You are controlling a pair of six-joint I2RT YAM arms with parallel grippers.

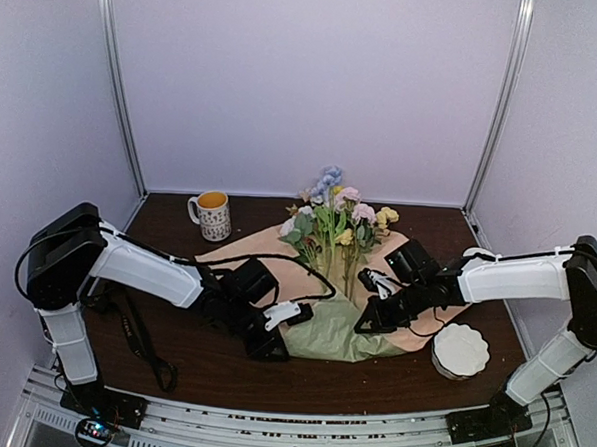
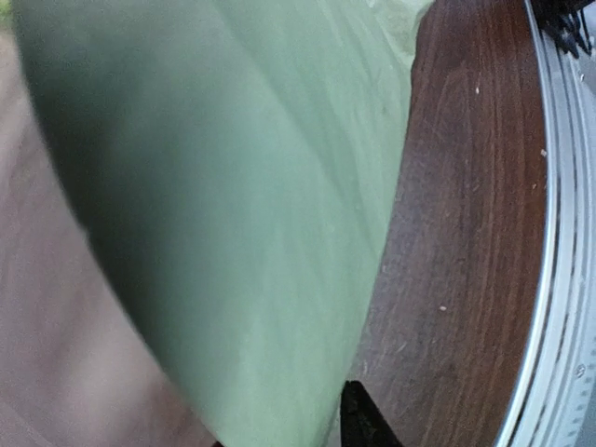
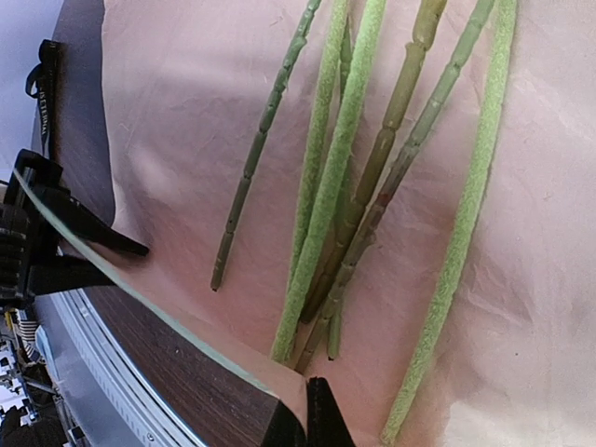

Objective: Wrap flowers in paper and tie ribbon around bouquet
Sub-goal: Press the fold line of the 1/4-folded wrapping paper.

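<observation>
So, step: by my reading, folding the near edge of the paper (image 1: 267,254) up over the stems (image 3: 346,177).
Bunch: the flowers (image 1: 335,220) lie on the paper's peach face, blooms toward the far side.
Right: the right gripper (image 1: 366,319) is pinched on the paper's near edge, holding it raised off the table (image 1: 221,370).
Left: the left gripper (image 1: 272,337) sits at the turned-up green underside; I cannot tell whether it grips.
Doing it well: raise both sides evenly and roll across the stems without dragging them.
Tie: the ribbon (image 1: 132,337) lies by the left arm, well apart.
</observation>
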